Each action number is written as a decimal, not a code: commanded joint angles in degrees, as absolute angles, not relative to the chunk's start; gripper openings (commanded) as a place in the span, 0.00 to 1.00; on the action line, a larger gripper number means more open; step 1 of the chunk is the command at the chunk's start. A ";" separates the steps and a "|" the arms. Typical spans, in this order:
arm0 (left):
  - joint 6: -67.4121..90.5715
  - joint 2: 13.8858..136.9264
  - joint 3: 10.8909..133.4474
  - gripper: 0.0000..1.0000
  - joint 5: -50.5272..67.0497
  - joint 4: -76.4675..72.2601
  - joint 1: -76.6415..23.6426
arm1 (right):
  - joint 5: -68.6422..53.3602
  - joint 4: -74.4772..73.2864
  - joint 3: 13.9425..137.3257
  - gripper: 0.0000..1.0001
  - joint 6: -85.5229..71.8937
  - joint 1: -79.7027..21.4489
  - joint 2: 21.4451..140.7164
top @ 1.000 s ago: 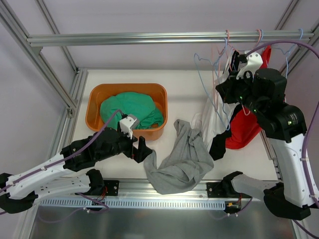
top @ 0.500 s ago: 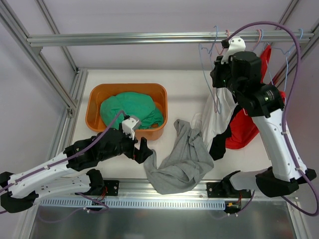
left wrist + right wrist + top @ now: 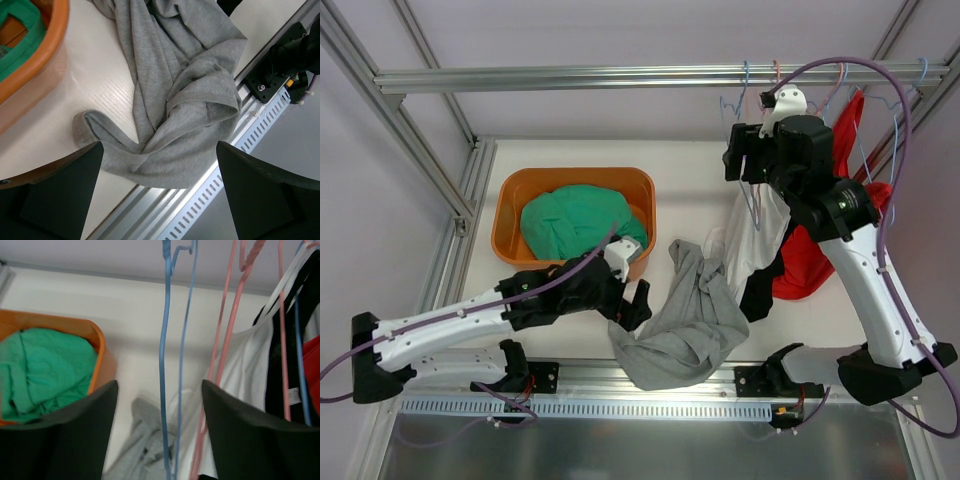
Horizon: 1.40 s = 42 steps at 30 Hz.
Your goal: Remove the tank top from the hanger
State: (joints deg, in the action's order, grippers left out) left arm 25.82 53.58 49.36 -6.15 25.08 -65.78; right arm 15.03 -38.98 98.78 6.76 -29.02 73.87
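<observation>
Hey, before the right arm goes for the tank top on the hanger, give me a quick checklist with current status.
1. Right end effector open: ok.
2. Right end effector lined up on the white cloth tank top: not ok; a blue wire hanger stands between its fingers.
3. Which hanger carries it: cannot tell; pink wire hangers crowd it.
4. Left end effector open, empty, over the grey cloth garment: ok.

L arm (image 3: 430, 325) – white shells, blk joints | R arm (image 3: 880, 290) – same | purple cables (image 3: 855, 60), prob sleeved
</observation>
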 commanded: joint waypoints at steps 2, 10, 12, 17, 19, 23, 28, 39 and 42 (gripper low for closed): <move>26.89 62.65 55.36 0.99 -6.85 19.17 -68.20 | 12.40 -38.76 98.26 0.86 6.07 -29.18 68.56; 25.40 86.35 65.98 0.99 -6.51 16.61 -72.86 | 9.49 -41.66 93.61 0.99 6.68 -29.18 53.20; 25.05 90.86 68.63 0.99 -6.15 16.52 -74.18 | 9.41 -42.71 92.64 0.99 7.12 -29.18 50.90; 24.43 102.89 75.05 0.99 -8.34 16.79 -75.94 | 7.48 -45.17 90.62 0.99 7.65 -29.18 44.14; 25.13 106.41 75.15 0.99 -9.48 17.75 -76.37 | 6.51 -46.05 90.18 1.00 8.00 -29.18 43.07; 26.01 111.53 75.59 0.99 -15.90 20.92 -78.31 | 3.17 -46.67 89.39 1.00 8.52 -29.09 41.31; 27.33 116.36 74.62 0.80 -15.38 20.92 -79.80 | 1.94 -46.15 87.45 0.99 8.35 -29.18 39.64; 29.62 102.33 68.21 0.00 -20.56 22.76 -80.15 | 0.88 -43.07 82.88 1.00 8.79 -29.18 37.53; 28.39 91.01 67.24 0.00 -26.18 24.25 -81.12 | 1.93 -41.84 81.83 0.99 8.88 -29.09 36.74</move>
State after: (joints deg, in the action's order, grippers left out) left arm 28.80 103.20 67.33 -18.85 21.06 -79.96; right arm 1.67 -45.50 82.63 8.01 -29.02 37.85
